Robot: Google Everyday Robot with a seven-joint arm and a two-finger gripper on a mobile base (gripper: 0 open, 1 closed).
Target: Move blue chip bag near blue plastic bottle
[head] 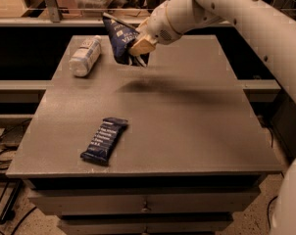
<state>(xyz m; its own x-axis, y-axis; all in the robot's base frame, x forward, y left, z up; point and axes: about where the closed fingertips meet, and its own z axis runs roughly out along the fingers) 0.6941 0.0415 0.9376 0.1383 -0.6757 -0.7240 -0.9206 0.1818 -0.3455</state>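
Note:
The blue chip bag (119, 37), dark navy and crinkly, hangs in the air above the back of the table, held by my gripper (139, 48), which is starting to open at its right side. The blue plastic bottle (86, 56), clear with a white cap and a pale label, lies on its side at the table's back left. The bag is just right of the bottle and a little above it, not touching it. My white arm reaches in from the upper right.
A small dark blue snack bar wrapper (104, 140) lies near the front left of the grey table (187, 121). Drawers sit under the table's front edge. A shelf with clutter runs behind the table. Cables lie on the floor at the left.

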